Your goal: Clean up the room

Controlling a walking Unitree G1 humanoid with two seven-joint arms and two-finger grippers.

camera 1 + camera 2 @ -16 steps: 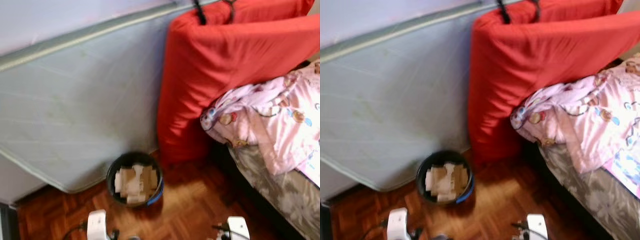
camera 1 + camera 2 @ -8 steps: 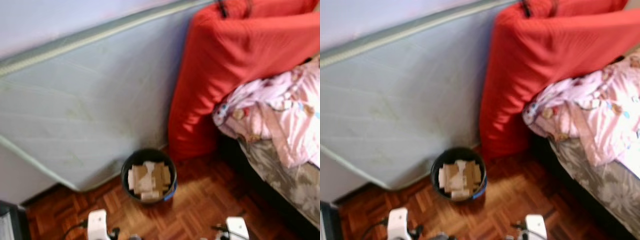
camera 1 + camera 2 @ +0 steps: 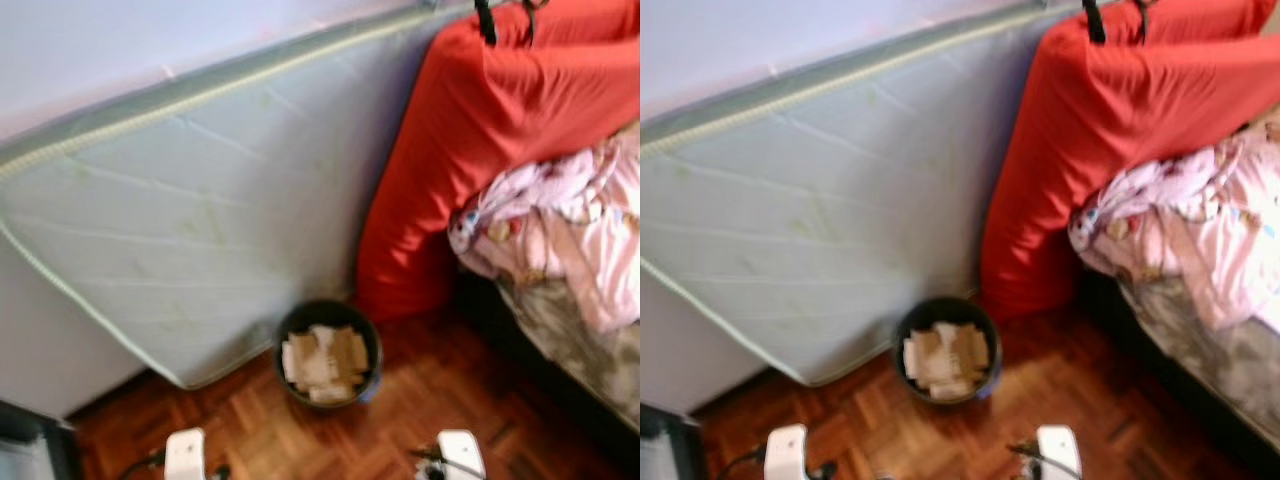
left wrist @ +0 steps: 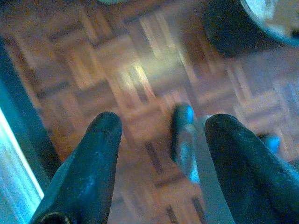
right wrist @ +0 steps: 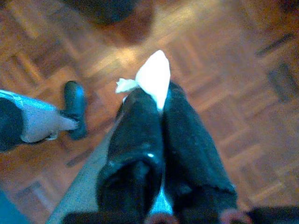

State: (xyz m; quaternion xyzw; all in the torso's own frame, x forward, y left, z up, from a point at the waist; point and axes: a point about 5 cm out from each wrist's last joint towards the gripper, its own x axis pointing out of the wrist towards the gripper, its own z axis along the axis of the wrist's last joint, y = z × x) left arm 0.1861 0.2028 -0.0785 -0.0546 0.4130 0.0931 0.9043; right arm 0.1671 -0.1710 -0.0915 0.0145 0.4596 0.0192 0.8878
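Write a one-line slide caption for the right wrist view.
Right gripper pinching a white scrap of tissue above the parquet floor, jaws closed on it.

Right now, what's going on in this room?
The right gripper is shut on a white scrap of tissue, held above the parquet floor. The left gripper is open and holds nothing. Ahead, a round black bin of cardboard scraps stands beside a pale mattress leaning on the wall.

The bed (image 3: 580, 330) is running off the right edge; the bin's (image 3: 328, 353) contents are blurring together.
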